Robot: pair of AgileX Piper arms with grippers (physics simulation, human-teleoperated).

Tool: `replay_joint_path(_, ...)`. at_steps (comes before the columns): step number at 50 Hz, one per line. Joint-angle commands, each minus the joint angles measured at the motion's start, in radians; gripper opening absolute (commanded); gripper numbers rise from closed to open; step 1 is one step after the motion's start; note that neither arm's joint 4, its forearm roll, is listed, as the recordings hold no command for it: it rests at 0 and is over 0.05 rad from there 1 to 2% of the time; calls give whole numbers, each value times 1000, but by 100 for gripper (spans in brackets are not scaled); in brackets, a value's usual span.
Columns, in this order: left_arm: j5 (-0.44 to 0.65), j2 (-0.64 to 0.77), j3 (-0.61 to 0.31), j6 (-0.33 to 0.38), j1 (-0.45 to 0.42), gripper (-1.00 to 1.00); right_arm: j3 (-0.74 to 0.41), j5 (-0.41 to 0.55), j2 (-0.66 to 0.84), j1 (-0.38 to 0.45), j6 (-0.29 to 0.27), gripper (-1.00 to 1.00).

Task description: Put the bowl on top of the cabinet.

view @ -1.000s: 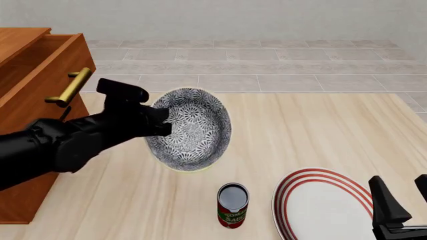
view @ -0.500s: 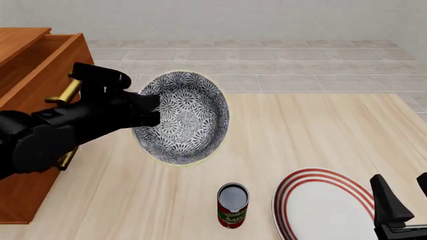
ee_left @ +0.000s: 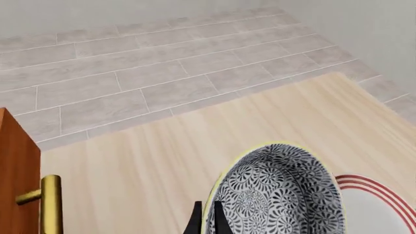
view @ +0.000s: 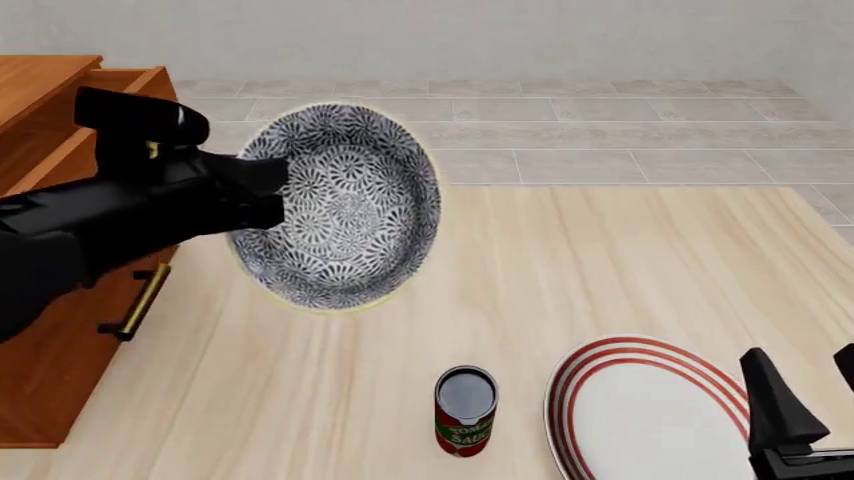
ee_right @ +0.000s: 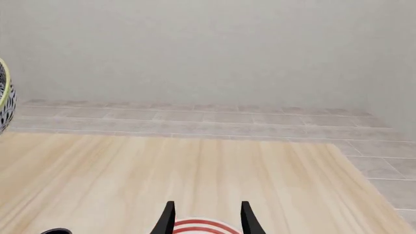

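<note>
Since a second ago the deep round ceramic bowl with the dark blue-grey swirl pattern and pale yellowish rim [view: 336, 205] has risen and swung left in the front view, from low over the table to a spot up beside the large reddish-brown wooden cabinet [view: 47, 100]. It hangs clear of the pale wooden table [view: 601, 260], tipped so its inside faces the camera. The left gripper [view: 260, 195] is closed on the bowl's left rim. A small red tomato-sauce can [view: 465, 410] stands near the table's front edge, and beside it lies the flat white plate with red rings [view: 641, 410]. The right gripper [view: 801, 405] idles over that plate with its fingers spread and nothing between them.

From the left wrist view, the dark fingertips [ee_left: 195, 223] pinch the bowl's rim [ee_left: 276, 195], with one brass bar handle [ee_left: 48, 202] of the cabinet off to one side.

From the right wrist view, the right gripper [ee_right: 204, 214] stands open over the plate [ee_right: 201, 226]; only a sliver of the bowl [ee_right: 5, 95] shows.

To finish well, the left arm probably needs more height before crossing over the cabinet's top, then should level the bowl and lower it flat before letting go, since a rim pinch could let it swing.
</note>
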Motion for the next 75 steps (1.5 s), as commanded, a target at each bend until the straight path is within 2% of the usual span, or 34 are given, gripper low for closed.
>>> replay_joint_path(1,35,-35,-30,3,16,-100,2,-1,0,1,2,100)
replay_joint_path(14,93,-86,-67,-6,43,-100,11,-8,0,1,2,100)
replay_joint_path(19,113,-112,-80,-40,34,-100,12,-10,0,1,1,100)
replay_joint_path(29,135,-157,-92,-41,34,-100,10,-9,0,2,0,100)
replay_joint_path(39,174,-194,-119,-46,70,-100,6,-5,0,4,0,100)
replay_joint_path(54,221,-217,-162,-66,145,-100,5,-5,0,3,-2,100)
replay_joint_path(67,233,-213,-172,-75,253,-100,2,0,0,8,-8,100)
replay_joint_path(75,256,-219,-210,-110,305,-100,-8,6,0,9,-7,100)
